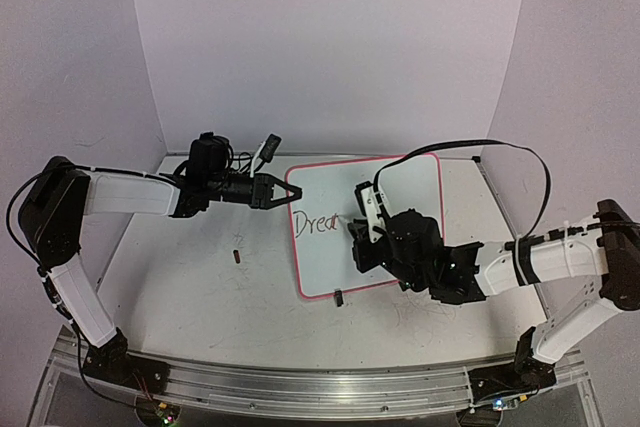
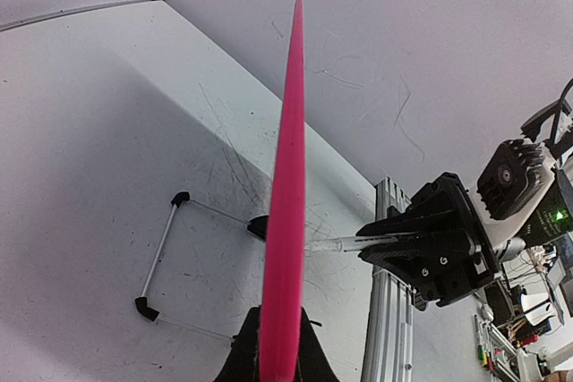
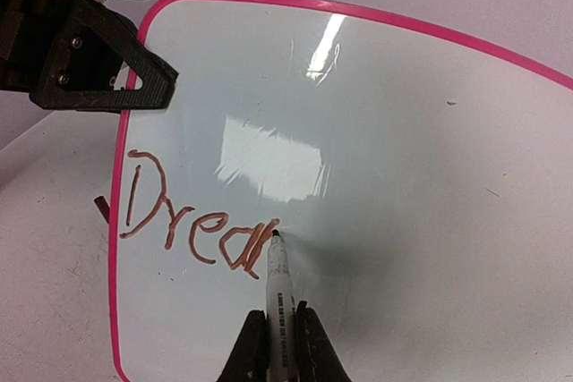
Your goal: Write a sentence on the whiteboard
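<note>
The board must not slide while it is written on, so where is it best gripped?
Pinch the whiteboard by its thin left edge, coming from the left: that rim is slim and clear of the writing and marker. The left gripper holds it there.

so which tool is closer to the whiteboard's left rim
Left. The left tool is shut on the whiteboard's left rim; the right tool holds a marker further in, tip on the board face by the unfinished sentence.
</note>
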`<action>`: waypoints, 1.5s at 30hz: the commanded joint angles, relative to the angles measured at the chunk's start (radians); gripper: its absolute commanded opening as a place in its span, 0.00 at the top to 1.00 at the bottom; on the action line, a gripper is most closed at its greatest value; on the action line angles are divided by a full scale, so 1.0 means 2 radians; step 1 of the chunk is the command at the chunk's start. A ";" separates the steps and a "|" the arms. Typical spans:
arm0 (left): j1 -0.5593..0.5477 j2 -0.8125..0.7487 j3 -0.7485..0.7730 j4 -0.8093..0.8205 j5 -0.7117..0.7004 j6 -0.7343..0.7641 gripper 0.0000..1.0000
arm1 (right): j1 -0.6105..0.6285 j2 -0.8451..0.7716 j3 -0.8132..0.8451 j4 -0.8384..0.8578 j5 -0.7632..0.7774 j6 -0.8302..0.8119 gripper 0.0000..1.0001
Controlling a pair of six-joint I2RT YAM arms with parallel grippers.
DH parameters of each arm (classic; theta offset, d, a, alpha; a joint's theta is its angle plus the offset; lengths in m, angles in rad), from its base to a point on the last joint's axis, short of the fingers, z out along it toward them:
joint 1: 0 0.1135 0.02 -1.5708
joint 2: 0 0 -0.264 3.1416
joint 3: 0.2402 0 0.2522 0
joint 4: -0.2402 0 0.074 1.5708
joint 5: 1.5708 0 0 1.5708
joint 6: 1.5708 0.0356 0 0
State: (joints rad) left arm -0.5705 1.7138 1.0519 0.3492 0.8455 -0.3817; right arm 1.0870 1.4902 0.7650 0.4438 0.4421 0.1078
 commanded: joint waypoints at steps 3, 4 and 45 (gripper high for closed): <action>0.001 -0.006 0.003 -0.017 -0.026 0.010 1.00 | -0.003 -0.005 0.014 0.000 0.025 0.007 1.00; 0.001 -0.005 0.003 -0.017 -0.026 0.010 1.00 | -0.003 -0.006 0.012 -0.002 0.026 0.009 1.00; 0.001 -0.006 0.003 -0.018 -0.025 0.010 1.00 | 0.008 -0.011 -0.004 -0.012 0.011 0.030 1.00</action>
State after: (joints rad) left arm -0.5705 1.7138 1.0519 0.3492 0.8455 -0.3817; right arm 1.1015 1.4750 0.7326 0.4049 0.4269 0.1770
